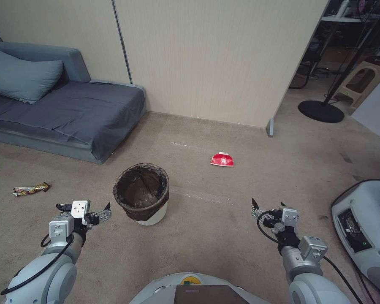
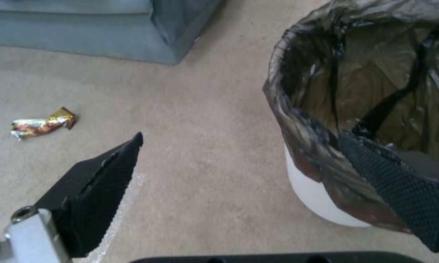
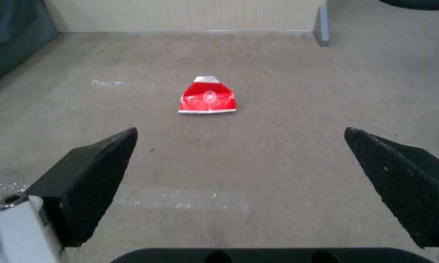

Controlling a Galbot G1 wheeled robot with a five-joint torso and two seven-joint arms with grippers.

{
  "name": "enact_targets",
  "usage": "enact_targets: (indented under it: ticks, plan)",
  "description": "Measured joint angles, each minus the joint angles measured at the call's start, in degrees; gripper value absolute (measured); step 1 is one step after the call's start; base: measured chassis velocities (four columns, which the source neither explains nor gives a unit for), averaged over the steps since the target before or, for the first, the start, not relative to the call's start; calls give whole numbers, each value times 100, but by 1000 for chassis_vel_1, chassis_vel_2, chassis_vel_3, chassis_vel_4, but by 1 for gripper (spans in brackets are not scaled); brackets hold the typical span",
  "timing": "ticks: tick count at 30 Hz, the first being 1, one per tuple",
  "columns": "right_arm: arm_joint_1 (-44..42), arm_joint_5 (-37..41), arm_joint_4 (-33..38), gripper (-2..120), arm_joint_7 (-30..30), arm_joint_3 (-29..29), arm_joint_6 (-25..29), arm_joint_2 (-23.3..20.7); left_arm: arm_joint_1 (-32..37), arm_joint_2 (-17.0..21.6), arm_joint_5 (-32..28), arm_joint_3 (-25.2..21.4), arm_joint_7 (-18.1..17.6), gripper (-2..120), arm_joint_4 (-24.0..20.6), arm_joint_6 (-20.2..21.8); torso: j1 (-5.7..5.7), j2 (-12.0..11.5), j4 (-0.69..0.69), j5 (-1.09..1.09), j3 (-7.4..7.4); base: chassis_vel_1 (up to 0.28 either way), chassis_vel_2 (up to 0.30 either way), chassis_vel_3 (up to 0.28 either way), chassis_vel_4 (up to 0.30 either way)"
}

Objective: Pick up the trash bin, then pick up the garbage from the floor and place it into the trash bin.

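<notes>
Bin (image 1: 141,192) — white bucket, dark liner folded over the rim — stands upright on the carpet (image 1: 207,236), mouth facing up. Just beside the bin, on the robot's left, the left gripper (image 1: 85,211) hangs open; in the left wrist view one finger (image 2: 399,190) lies at the rim. Beyond the bin to the right lies a red packet (image 1: 222,159), flat, long axis across the robot's front. The right gripper (image 1: 268,207), well right of the bin, hangs open and empty — the packet lies ahead of it. A snack wrapper (image 1: 31,188) lies well left of the bin, below the grey sofa (image 1: 71,114).
</notes>
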Motion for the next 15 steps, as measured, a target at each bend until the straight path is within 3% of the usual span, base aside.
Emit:
enact_targets:
  ticks: [15]
  plan:
    - [7, -30, -25, 100, 64, 3, 42, 14, -41, -23, -4, -25, -27, 100, 72, -87, 0, 0, 0, 0, 0, -69, 80, 71, -73]
